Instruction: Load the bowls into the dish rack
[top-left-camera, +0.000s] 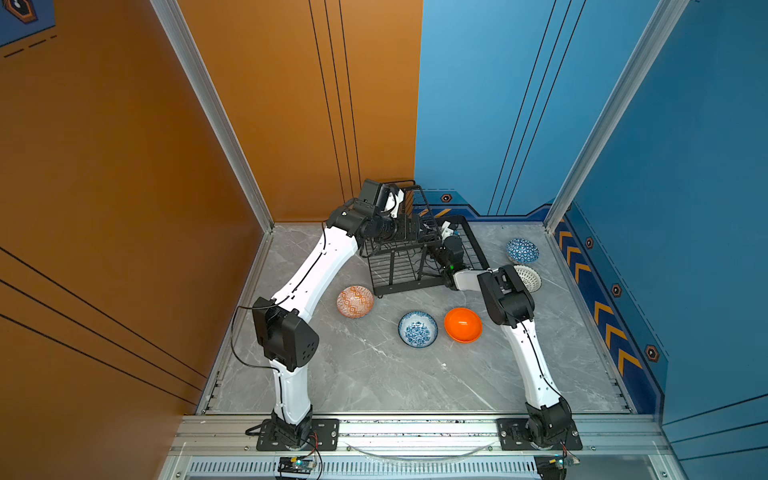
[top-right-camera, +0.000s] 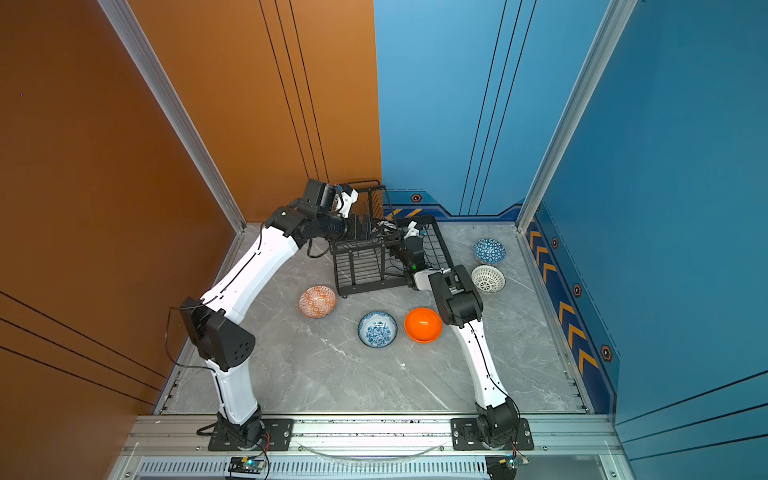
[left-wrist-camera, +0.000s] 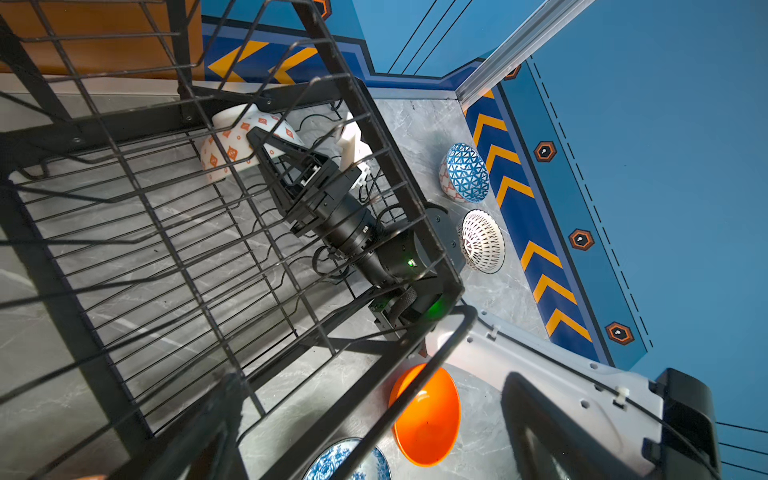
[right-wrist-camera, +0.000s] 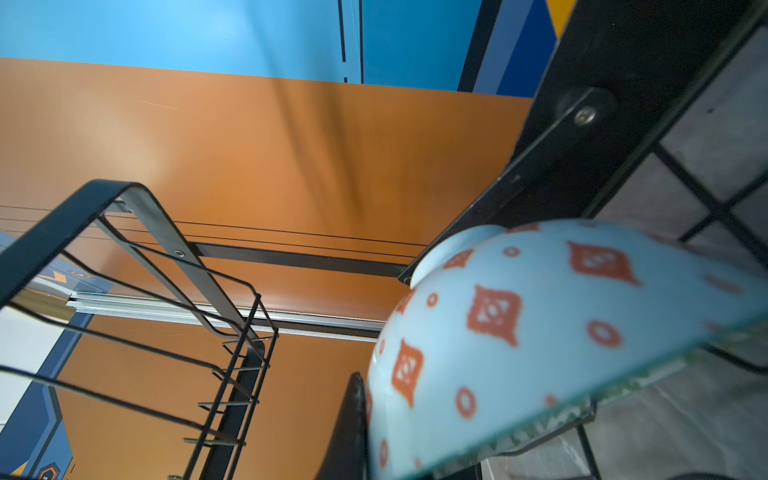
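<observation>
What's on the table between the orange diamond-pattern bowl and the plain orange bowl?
The blue-white floral bowl, open side up, close beside the plain orange bowl and farther from the diamond-pattern bowl. Both top views show it.

bowls (top-left-camera: 355, 301) (top-left-camera: 417, 329) (top-left-camera: 523, 251) (top-left-camera: 528, 277) (left-wrist-camera: 232, 145) (top-left-camera: 463, 325): 6 (5 patterned, 1 plain orange) | dish rack (top-left-camera: 409, 287): 1 | robot arms (top-left-camera: 320, 266) (top-left-camera: 532, 357): 2 | end effectors (top-left-camera: 395, 202) (left-wrist-camera: 299, 141): 2

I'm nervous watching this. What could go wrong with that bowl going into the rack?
The right hand pinches the spotted bowl by its rim, tilted inside the rack; let go, it might roll or knock the wires. The right arm hangs close to the white lattice bowl and could nudge it when backing out.
</observation>
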